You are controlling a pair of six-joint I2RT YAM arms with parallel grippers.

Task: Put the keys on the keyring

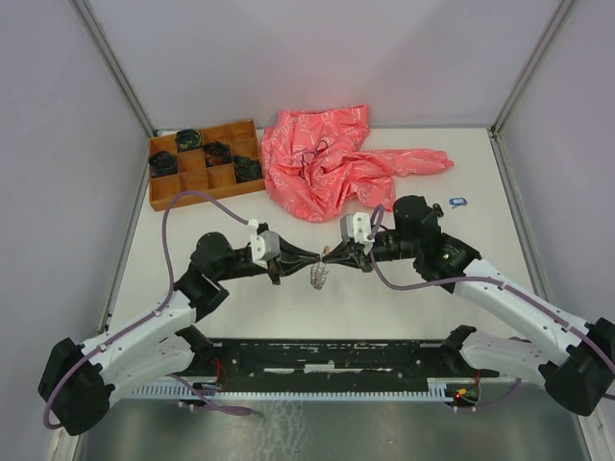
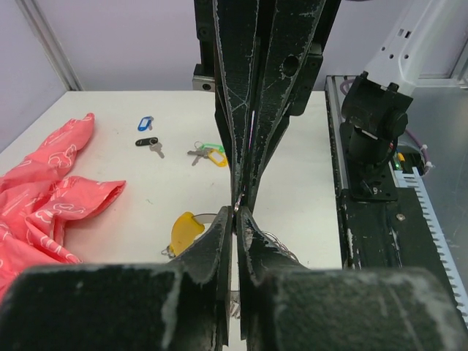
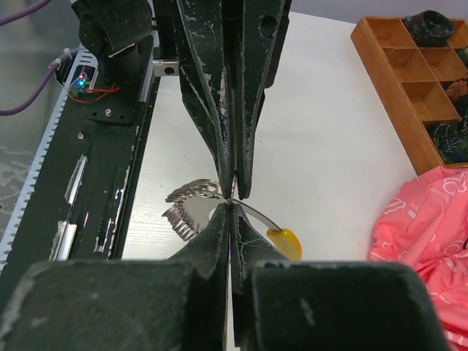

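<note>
Currently R gripper [image 1: 334,254] clamped shut on keyring [image 1: 320,277] wire, surface [image 1: 288,312] ctr. L gripper [image 1: 309,256], tip-to-tip opposite, pinches same coil, prob. to part it. Loose keys [image 2: 208,154] at 2 o'clock, none threaded.

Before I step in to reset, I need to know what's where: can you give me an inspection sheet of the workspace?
Surface: white table.
Job's things: keyring at the fingertips; keys loose on the table, apart from it.
Clutter: pink cloth; tray with dark coils.
Grippers: left gripper and right gripper, fingers shut tip to tip on the keyring.
Cables: purple cables along each arm.
Surroundings: plain walls.
</note>
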